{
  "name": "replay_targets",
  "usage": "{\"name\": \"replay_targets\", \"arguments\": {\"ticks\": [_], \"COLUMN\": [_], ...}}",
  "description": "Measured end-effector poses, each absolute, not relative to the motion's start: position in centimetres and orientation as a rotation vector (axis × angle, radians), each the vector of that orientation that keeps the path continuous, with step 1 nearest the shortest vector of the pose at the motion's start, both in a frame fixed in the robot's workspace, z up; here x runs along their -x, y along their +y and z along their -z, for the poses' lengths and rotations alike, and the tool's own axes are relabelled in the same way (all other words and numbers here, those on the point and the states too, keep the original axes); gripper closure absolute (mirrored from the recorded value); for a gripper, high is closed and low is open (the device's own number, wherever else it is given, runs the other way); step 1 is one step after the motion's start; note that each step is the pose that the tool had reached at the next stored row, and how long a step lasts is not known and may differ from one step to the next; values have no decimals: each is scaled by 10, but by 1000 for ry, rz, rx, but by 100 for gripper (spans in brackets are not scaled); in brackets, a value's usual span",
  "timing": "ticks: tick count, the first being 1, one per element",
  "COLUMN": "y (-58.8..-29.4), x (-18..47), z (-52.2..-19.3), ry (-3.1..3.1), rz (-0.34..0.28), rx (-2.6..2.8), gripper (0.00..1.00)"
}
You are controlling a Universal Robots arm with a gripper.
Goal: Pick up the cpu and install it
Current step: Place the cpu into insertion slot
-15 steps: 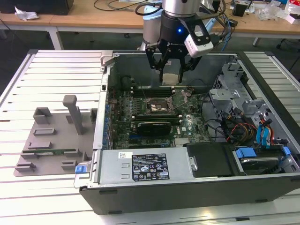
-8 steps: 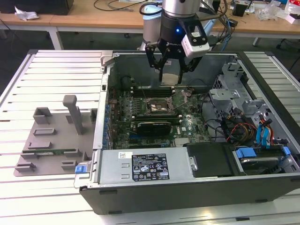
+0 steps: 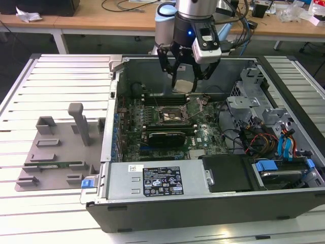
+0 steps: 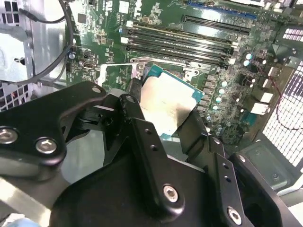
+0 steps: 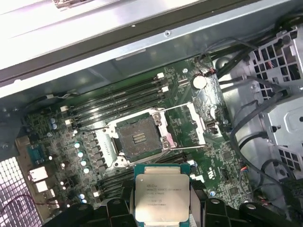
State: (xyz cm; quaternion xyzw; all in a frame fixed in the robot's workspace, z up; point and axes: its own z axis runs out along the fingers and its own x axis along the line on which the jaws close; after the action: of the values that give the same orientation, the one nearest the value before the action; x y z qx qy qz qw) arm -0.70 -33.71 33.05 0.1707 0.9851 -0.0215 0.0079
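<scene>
The cpu point(image 5: 162, 194) is up in the air, pinched by two opposite edges between the fingers of the gripper point(image 5: 162, 210). The fingers are closed in just to the chip's width, and nothing else is in the grip. My guess on the edge hold: it keeps the pads off the silver lid and the underside, and the chip hangs roughly flat, so it can go down level.

In the first wrist view the socket point(image 5: 137, 137) sits just beyond the chip, empty, with its metal bracket point(image 5: 191, 124) flipped open, so there's a bare seat waiting. The chip is near it and above the board, not in it yet. Memory slots point(image 5: 118, 101) run alongside on the green motherboard point(image 5: 222, 163).

Zooming out, the computer case point(image 3: 203, 216) lies on its side with the panel off, which I reckon is so the board faces up at the arm. There's a power supply point(image 3: 152, 180) along the near edge and a tangle of cables point(image 3: 264, 140) toward the exterior view's right.

It all sits on a slatted metal table point(image 3: 61, 76). A grey parts holder point(image 3: 56, 147) is on the exterior view's left, and there are wooden desks point(image 3: 101, 20) behind.
</scene>
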Motion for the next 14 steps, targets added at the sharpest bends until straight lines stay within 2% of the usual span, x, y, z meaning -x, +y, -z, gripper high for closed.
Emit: {"name": "replay_targets", "arguments": {"ticks": [14], "y": [-337], "x": [7], "z": [-329], "ry": [3013], "rz": [71], "rx": [-846], "gripper": [45]}}
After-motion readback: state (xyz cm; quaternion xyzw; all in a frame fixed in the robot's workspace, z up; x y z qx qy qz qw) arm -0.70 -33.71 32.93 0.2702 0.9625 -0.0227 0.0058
